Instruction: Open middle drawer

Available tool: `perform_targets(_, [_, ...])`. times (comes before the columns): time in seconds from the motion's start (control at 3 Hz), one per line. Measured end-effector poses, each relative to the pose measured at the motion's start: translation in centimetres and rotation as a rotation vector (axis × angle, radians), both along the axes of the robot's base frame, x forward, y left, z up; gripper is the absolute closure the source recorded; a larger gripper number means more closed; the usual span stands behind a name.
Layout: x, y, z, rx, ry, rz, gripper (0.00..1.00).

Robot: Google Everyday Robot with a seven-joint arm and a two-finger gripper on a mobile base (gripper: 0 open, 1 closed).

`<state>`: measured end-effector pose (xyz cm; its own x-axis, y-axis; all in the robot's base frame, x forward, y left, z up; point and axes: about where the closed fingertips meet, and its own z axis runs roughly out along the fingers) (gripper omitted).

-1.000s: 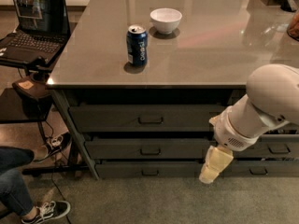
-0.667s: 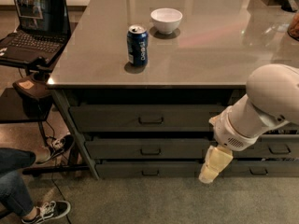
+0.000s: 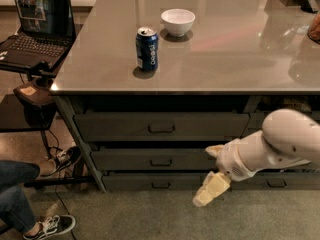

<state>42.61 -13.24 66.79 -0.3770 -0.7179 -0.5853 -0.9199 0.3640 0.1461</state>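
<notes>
The middle drawer (image 3: 130,160) is the wide, shallow dark grey one between the top drawer (image 3: 120,126) and the bottom drawer (image 3: 130,182) under the counter. It sits shut, flush with the others, with its small dark pull handle (image 3: 161,162) at centre. My gripper (image 3: 211,170) hangs at the end of the white arm (image 3: 285,139), in front of the drawers and to the right of the handle. Its two cream fingers are spread apart: one fingertip (image 3: 215,150) is level with the middle drawer front, the other (image 3: 207,191) is down by the bottom drawer. It holds nothing.
On the grey counter (image 3: 225,59) stand a blue soda can (image 3: 147,48) and a white bowl (image 3: 177,21). A laptop (image 3: 35,24) sits on a side stand at left. A person's leg and shoe (image 3: 45,224) and cables (image 3: 60,156) lie on the floor at left.
My arm has come down and my gripper has moved left, closer to the drawer fronts. One finger is now by the middle drawer. The drawers have not moved.
</notes>
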Motion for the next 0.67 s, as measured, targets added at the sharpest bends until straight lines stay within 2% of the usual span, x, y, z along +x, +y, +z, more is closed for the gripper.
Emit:
perform_targets(0.33, [2.2,3.0,-4.3,0.189,0.039,-0.046,0.0])
perform_targets(0.67, [1.7,3.5,-6.4,0.216,0.085,-0.049,0.0])
